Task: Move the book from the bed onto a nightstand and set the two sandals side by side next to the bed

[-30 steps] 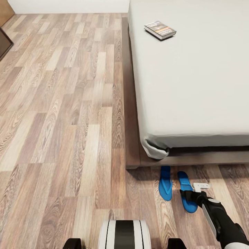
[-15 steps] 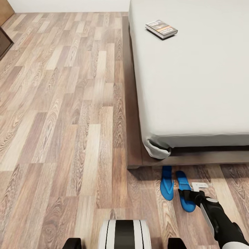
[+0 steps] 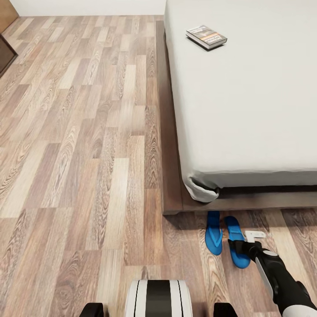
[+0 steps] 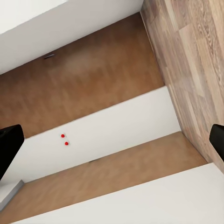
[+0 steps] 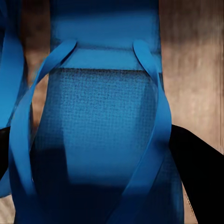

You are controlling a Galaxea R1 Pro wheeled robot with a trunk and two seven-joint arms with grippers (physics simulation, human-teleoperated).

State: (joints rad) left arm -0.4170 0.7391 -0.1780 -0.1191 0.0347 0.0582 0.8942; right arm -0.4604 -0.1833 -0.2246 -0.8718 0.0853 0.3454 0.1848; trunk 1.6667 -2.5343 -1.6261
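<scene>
Floor (image 3: 88,154) — grained wood planks; mattress (image 3: 246,97) matt cloth; sandal (image 5: 107,126) — textured blue footbed.

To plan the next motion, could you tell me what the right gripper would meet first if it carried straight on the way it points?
The right gripper points down at the right-hand blue sandal, already pressed between its fingers; it would likely meet the sandal's footbed first.

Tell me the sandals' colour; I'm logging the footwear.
Bright blue, both sandals, straps included; clearest in the right wrist view.
</scene>
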